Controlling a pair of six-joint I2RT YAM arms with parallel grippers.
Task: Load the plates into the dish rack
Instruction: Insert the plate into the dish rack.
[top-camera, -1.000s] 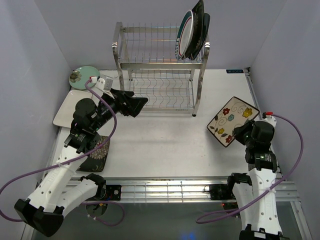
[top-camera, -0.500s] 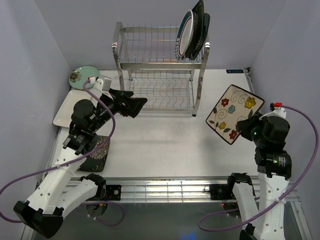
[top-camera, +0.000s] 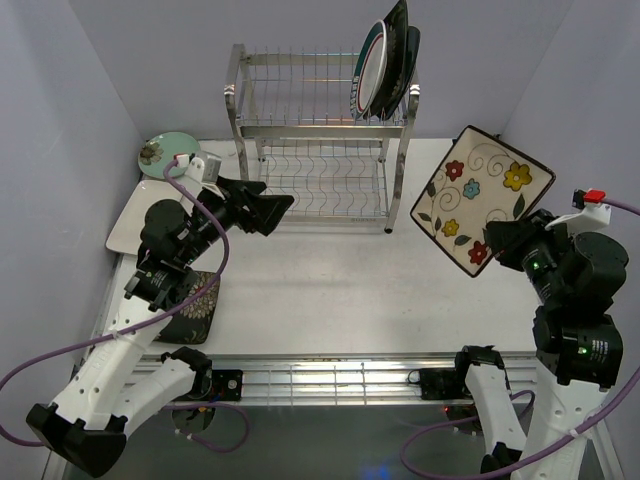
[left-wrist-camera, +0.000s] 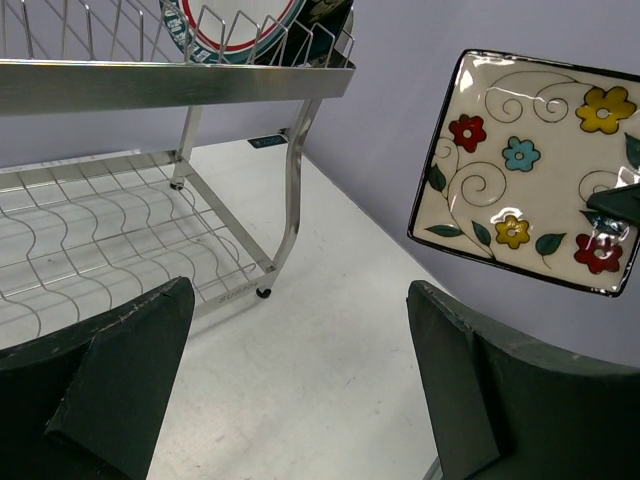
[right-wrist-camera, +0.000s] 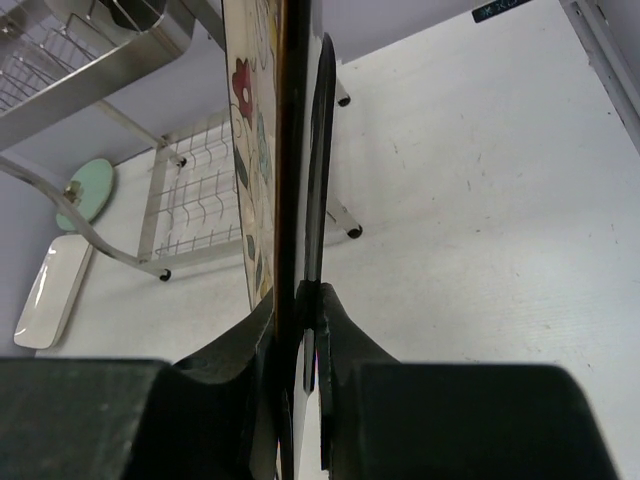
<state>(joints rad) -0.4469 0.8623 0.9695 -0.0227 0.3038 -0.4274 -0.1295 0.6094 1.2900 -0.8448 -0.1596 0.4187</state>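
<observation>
Several racked plates (top-camera: 385, 62): stood upright in top tier of dish rack (top-camera: 300, 140), right end.
Right hand (top-camera: 497, 243): clamped on cream flowered plate (top-camera: 480, 195), held above table (top-camera: 330, 290), right of rack.
Left hand (top-camera: 270, 212): spread wide, empty, near lower tier.
Left table edge: pale green plate (top-camera: 165, 150), white rectangular plate (top-camera: 130, 225), dark floral plate (top-camera: 195, 310).

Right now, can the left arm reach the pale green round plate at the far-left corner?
Probably yes: the left gripper is open and empty, and the pale green round plate lies uncovered beside its wrist.
</observation>
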